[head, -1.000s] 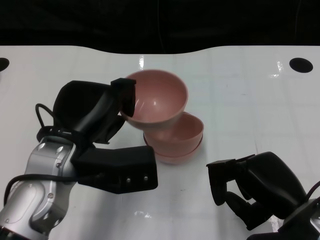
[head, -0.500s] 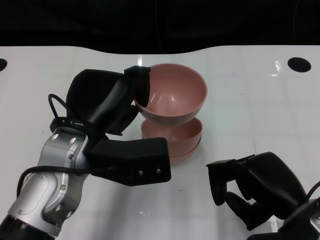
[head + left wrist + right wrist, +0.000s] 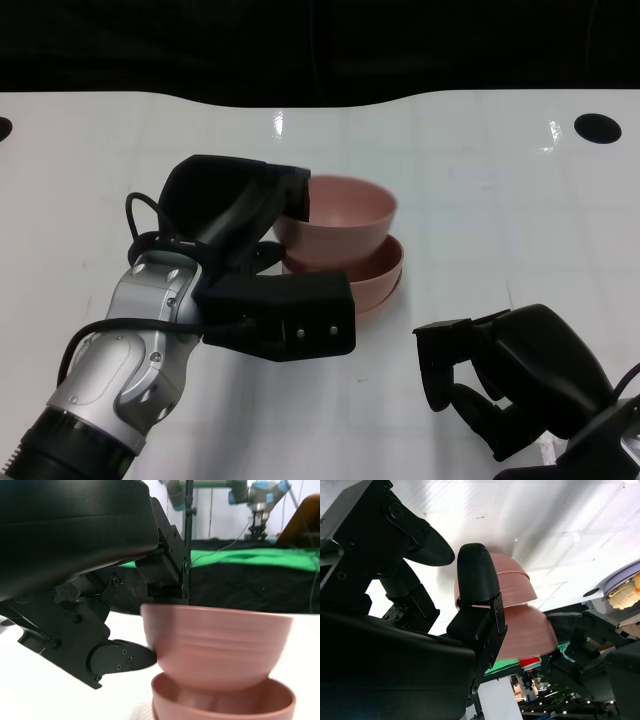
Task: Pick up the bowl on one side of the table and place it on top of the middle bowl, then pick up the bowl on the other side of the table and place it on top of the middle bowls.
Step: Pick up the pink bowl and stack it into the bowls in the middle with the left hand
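My left hand (image 3: 240,215) grips a pink bowl (image 3: 345,210) by its near rim. In the left wrist view fingers (image 3: 167,575) hook over that rim and the thumb (image 3: 120,657) presses the outer wall of the bowl (image 3: 215,647). The bowl sits level, its base dipping into the nested pink bowls (image 3: 365,280) at the table's middle; I cannot tell whether it touches them. The top rim of that stack (image 3: 225,702) shows just under the held bowl. My right hand (image 3: 510,385) rests low at the front right, holding nothing, thumb apart from its loosely curled fingers.
The white table (image 3: 480,210) has a round black hole (image 3: 602,127) at the far right and another at the far left edge. Darkness lies beyond the curved far edge. In the right wrist view the pink bowls (image 3: 512,612) lie past a fingertip (image 3: 477,575).
My left arm carried the bowl right, over the stack. The bowl went from tilted and raised to level and low, dipping into the stack. My right hand has not moved.
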Motion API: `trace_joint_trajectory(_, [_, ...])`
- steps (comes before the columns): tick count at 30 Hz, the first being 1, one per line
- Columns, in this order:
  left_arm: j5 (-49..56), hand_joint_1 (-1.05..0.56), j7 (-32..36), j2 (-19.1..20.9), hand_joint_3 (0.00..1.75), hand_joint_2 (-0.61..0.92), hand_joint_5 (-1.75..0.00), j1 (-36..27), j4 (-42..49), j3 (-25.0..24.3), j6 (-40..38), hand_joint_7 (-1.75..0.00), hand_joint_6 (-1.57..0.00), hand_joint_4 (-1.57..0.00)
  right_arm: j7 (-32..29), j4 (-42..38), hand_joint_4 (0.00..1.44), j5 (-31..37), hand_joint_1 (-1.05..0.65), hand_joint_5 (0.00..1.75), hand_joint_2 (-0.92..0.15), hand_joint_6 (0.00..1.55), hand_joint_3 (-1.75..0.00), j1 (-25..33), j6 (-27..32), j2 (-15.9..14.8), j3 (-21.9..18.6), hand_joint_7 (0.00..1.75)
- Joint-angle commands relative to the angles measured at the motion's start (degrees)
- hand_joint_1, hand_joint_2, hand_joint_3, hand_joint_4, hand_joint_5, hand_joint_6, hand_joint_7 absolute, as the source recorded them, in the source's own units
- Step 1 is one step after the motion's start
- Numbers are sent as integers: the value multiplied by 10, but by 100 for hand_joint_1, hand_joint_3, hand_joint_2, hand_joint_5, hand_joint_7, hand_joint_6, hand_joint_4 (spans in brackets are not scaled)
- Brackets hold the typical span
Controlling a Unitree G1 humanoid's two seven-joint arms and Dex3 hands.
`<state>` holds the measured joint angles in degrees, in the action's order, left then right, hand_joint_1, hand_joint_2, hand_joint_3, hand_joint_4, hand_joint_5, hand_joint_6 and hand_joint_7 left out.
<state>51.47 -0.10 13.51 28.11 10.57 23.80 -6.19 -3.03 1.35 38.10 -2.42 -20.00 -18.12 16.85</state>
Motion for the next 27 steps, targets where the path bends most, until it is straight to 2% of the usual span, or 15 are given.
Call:
trace_joint_trajectory(1, [-2, -29, 0, 6, 25, 75, -175, 13, 3, 0, -2, -73, -97, -87, 3, 6, 102, -5, -6, 175, -14, 86, -152, 2, 2, -3, -2, 159])
trace_joint_trajectory(27, [-4, -29, 1, 7, 18, 78, -175, 14, 3, 2, -3, -70, -99, -88, 3, 6, 102, -5, -6, 175, -14, 85, -151, 2, 2, -3, -2, 159])
